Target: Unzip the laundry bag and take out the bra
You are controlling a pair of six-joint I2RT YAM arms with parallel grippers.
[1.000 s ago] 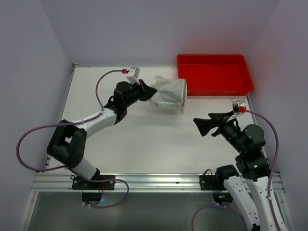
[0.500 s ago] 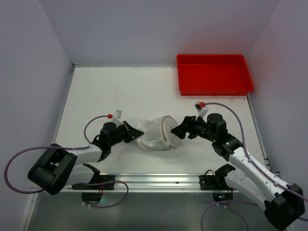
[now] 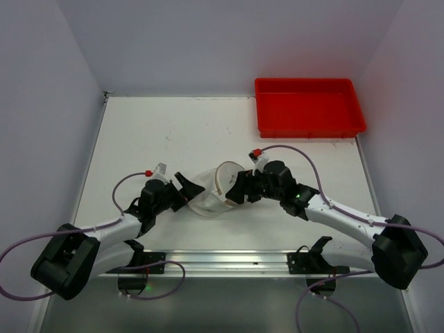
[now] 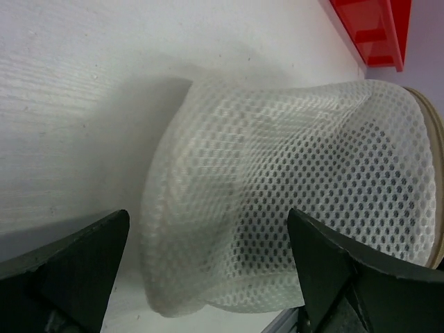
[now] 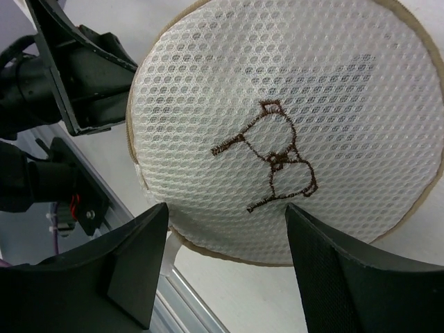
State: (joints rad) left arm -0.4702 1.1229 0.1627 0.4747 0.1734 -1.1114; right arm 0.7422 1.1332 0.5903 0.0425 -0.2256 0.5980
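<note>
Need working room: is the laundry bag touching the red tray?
Apart. Top view shows bare table between the laundry bag and the red tray.

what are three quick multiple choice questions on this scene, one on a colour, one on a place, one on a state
1. The tray is: A blue; B red; C green.
2. The bag lies: A in the tray; B on the table, near its front edge; C against the back wall.
3. The left end effector is: A shut on the bag; B shut on nothing; C open.

Answers:
1 B: the top view shows it bright red.
2 B: it rests on the white top, well apart from the tray.
3 C: the left wrist view shows its jaws wide apart, one either side of the bag's end.
</note>
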